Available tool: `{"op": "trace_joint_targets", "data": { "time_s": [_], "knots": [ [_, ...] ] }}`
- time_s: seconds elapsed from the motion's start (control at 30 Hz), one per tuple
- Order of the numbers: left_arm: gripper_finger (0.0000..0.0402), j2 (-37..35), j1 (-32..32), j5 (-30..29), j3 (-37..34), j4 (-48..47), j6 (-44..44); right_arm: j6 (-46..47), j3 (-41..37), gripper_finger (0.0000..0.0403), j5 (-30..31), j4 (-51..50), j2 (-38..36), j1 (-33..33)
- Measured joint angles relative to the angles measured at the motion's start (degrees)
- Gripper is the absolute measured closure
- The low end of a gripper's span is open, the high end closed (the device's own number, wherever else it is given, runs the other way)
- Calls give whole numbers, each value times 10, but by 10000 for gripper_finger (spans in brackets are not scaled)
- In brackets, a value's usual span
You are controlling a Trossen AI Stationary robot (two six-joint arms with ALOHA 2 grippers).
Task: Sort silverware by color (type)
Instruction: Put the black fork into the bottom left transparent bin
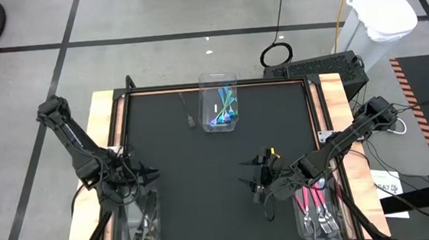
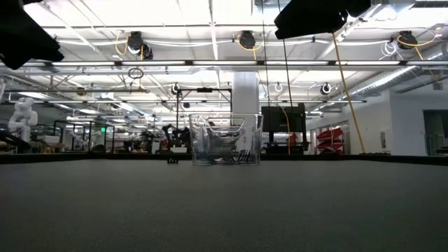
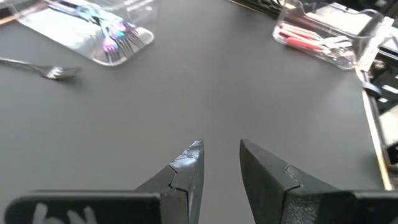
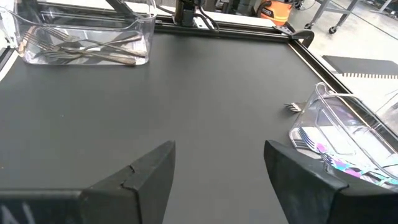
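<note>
One grey fork [image 1: 187, 111] lies flat on the black mat, just left of the far clear bin [image 1: 218, 103], which holds the teal-handled silverware. That fork [image 3: 45, 68] also shows in the left wrist view and, small, as a fork [image 4: 292, 107] in the right wrist view. Dark silverware lies in the near-left bin [image 1: 141, 225], pink-handled pieces in the near-right bin [image 1: 318, 208]. My left gripper [image 1: 153, 173] hovers open beside the near-left bin, its fingers [image 3: 186, 168] empty. My right gripper [image 1: 243, 173] hovers open left of the pink bin, nothing between its fingers [image 4: 149, 168].
The mat's middle [image 1: 204, 182] lies bare between the two grippers. A raised frame [image 1: 216, 85] edges the mat. In the low view the far bin [image 2: 225, 140] stands alone at the table's back. A white bag-lined bin [image 1: 381, 11] stands off the table at far right.
</note>
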Motion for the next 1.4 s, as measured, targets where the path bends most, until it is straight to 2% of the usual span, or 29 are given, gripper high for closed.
{"op": "trace_joint_targets", "data": {
  "time_s": [0.23, 0.6, 0.93, 1.1, 1.27, 1.4],
  "knots": [
    [297, -26, 61, 2, 0, 0, 41, 0, 0, 161, 0, 0, 0, -6],
    [297, -60, 170, 44, 0, 1, 104, 0, 0, 161, 0, 0, 0, -12],
    [297, -65, 278, 43, 0, 9, 132, -2, 0, 161, 0, 0, 0, -18],
    [297, -65, 298, -7, 0, 10, 142, -1, 0, 161, -1, 0, 0, -19],
    [297, -65, 299, -21, 0, 10, 225, 0, 0, 161, -2, 0, 0, -19],
    [297, -63, 302, -31, 0, 26, 208, 0, 0, 161, -2, 0, 0, -19]
  ]
}}
